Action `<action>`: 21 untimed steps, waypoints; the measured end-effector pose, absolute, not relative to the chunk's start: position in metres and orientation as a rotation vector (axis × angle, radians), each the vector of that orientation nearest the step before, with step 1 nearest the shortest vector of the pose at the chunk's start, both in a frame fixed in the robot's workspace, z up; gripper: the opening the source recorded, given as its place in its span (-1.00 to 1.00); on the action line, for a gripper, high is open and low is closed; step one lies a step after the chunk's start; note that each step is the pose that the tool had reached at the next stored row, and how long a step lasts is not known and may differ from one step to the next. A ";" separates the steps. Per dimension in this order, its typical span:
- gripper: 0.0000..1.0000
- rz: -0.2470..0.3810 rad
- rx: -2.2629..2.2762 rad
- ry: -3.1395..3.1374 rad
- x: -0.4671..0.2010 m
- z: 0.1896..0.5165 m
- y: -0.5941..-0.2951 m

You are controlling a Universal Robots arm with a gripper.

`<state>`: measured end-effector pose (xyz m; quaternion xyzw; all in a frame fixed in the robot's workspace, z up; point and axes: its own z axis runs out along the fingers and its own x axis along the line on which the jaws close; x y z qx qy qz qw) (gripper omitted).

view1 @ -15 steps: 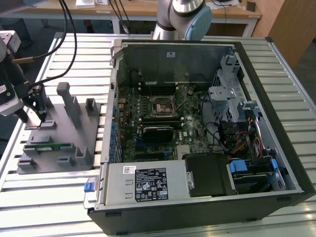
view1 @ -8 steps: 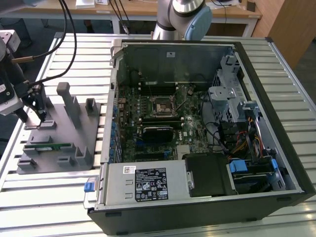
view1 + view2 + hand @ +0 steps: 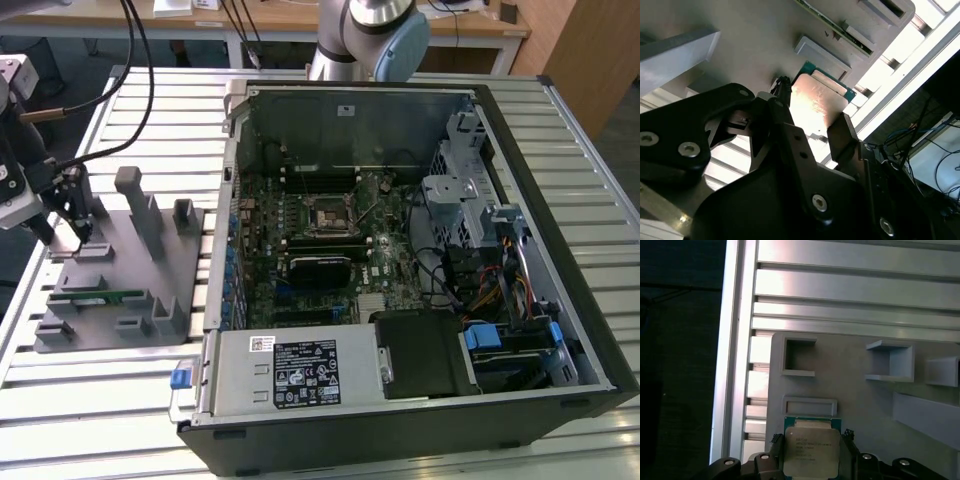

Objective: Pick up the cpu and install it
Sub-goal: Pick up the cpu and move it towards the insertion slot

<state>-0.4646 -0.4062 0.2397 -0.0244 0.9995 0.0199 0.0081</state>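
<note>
**Gripper holding the cpu above the grey fixture**

Slatted aluminium profiles make the table (image 3: pixel 100 420), and some desks stand behind it at 12 o'clock in the exterior view. At 9 o'clock from the computer case lies the grey plastic fixture (image 3: pixel 120 260) with its posts and pockets. The gripper (image 3: pixel 82 232) is low over the 10 o'clock corner of this fixture. Between its fingers the cpu (image 3: pixel 812 452) is held above the fixture's edge, silver top upward, just beside a shallow rectangular frame. In both wrist views the jaws stand apart, one on each side of the chip. In the first wrist view the fingers (image 3: pixel 776 441) touch the chip's edges and grip it. A long green memory stick (image 3: pixel 97 296) rests in a slot near the 7 o'clock corner of the fixture.

At the centre lies the open computer case (image 3: pixel 560 200), with the motherboard (image 3: pixel 300 260) facing up. The square socket (image 3: pixel 327 218) is near the middle of the board. The power supply (image 3: pixel 300 370) fills the 6 o'clock side of the case, and coloured cables (image 3: pixel 490 280) run at 3 o'clock. The arm (image 3: pixel 370 30) rises at 12 o'clock behind the case.
</note>
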 end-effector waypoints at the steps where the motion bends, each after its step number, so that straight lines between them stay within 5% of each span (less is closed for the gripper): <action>1: 0.07 0.062 -0.076 3.124 -0.465 0.242 -0.406; 21: 0.07 0.062 -0.076 3.124 -0.465 0.254 -0.406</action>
